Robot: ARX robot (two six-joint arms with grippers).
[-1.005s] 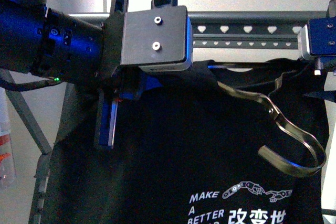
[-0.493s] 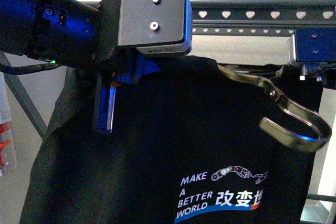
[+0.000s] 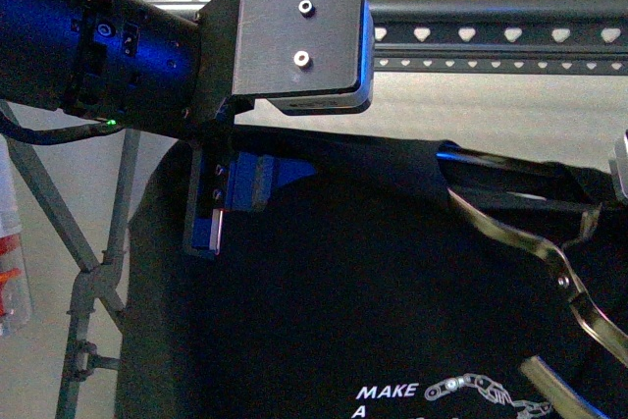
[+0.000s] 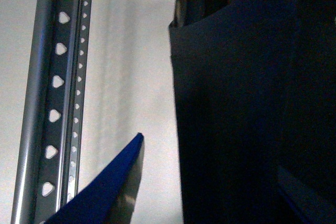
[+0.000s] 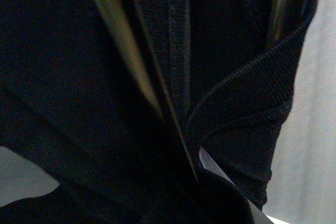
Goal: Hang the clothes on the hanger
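At the far left, one crossed leg of the hanger (image 3: 98,272) stands just beside the hanging side of the T-shirt (image 3: 373,291). A sideways swing could brush cloth against that leg and drag the garment askew. Next comes the left gripper (image 3: 224,218), set at the shirt's shoulder edge. In its wrist view one blue finger (image 4: 113,182) stands clear of the fabric with bare wall between them, and the other finger is hidden by cloth. The jaws therefore look parted rather than pinching, and the shoulder may only be resting on them. If so, any jolt or tilt could let that corner slide off and the shirt drop. The shirt hangs below the hanger's long rail (image 3: 491,36), not on it, with its top edge apart from the row of heart holes. The bulky wrist housing sits in front of the rail's left end, so lifting straight up risks knocking into the metal. Further right, a bent metal strip (image 3: 520,233) comes out of the neck opening and curves downward. It could snag the collar ribbing or slip out of the neck. Only a sliver of the right gripper (image 3: 620,169) shows at the frame edge. Its wrist view is filled with dark cloth and the strip, so I cannot tell how its jaws stand. A weak hold there would let that side sag.
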